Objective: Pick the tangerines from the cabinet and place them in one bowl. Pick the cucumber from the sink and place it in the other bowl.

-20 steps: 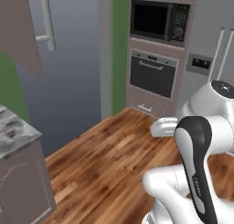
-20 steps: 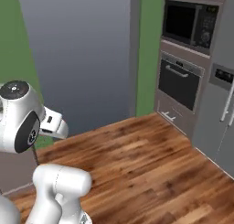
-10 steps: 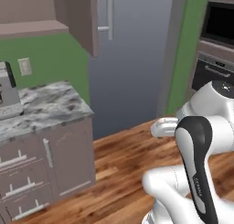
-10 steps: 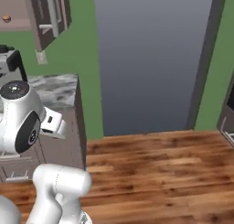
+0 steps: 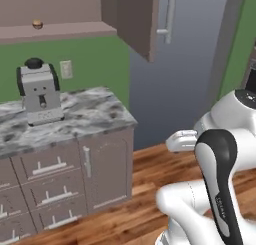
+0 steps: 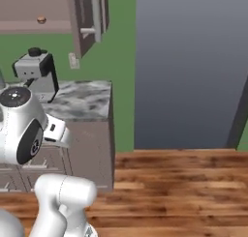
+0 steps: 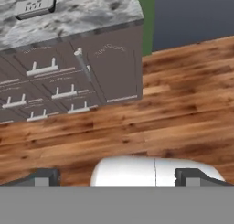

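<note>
Muffin (image 5: pixel 37 24) sits high on the cabinet (image 5: pixel 75 31) shelf, up and left of the gripper (image 7: pixel 117 176), whose spread, empty fingers point floorward.

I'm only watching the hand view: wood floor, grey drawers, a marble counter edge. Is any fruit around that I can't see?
Observer: No. In the left base view a small round tan-brown muffin sits on the shelf of the open wall cabinet, above the counter.
Visitor: What's that grey box at the top of my picture?
Observer: A coffee machine with a black knob on top, standing on the counter against the green wall.
Visitor: Is the gripper holding something?
Observer: No. The gripper is open and empty, pointing down at the floor; the arm is folded close to the base.
</note>
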Controlling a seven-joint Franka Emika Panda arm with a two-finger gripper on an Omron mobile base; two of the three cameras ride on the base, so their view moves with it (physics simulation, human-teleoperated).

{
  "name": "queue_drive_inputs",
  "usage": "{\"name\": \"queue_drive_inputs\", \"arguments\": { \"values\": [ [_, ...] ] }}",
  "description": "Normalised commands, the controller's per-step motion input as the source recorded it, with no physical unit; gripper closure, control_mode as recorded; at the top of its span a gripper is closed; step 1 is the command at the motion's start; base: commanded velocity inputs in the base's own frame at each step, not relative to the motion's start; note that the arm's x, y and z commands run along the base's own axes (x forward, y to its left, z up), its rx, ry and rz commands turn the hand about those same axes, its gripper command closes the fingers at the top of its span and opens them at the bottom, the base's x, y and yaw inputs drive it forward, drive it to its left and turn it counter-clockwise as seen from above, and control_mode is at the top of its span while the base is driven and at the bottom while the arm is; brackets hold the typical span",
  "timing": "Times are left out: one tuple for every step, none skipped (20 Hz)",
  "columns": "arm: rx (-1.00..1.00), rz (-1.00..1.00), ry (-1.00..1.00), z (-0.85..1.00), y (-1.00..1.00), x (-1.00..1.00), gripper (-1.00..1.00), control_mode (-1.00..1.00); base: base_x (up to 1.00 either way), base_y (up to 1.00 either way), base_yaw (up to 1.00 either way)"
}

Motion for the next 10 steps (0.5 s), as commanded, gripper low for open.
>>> {"name": "queue_drive_inputs", "arguments": {
  "values": [
    [0.0, 0.0, 0.0, 0.0, 0.0, 0.0, -1.0, 1.0, 0.68, 0.79, -0.09],
    [0.0, 0.0, 0.0, 0.0, 0.0, 0.0, -1.0, 1.0, 0.68, 0.79, -0.1],
    [0.0, 0.0, 0.0, 0.0, 0.0, 0.0, -1.0, 1.0, 0.69, 0.78, -0.11],
    [0.0, 0.0, 0.0, 0.0, 0.0, 0.0, -1.0, 1.0, 0.69, 0.79, -0.13],
    [0.0, 0.0, 0.0, 0.0, 0.0, 0.0, -1.0, 1.0, 0.68, 0.79, -0.13],
    [0.0, 0.0, 0.0, 0.0, 0.0, 0.0, -1.0, 1.0, 0.67, 0.76, -0.13],
    [0.0, 0.0, 0.0, 0.0, 0.0, 0.0, -1.0, 1.0, 0.69, 0.62, -0.08],
    [0.0, 0.0, 0.0, 0.0, 0.0, 0.0, -1.0, 1.0, 0.61, 0.59, 0.0],
    [0.0, 0.0, 0.0, 0.0, 0.0, 0.0, -1.0, 1.0, 0.5, 0.65, 0.0],
    [0.0, 0.0, 0.0, 0.0, 0.0, 0.0, -1.0, 1.0, 0.34, 0.75, 0.0]
  ]
}}
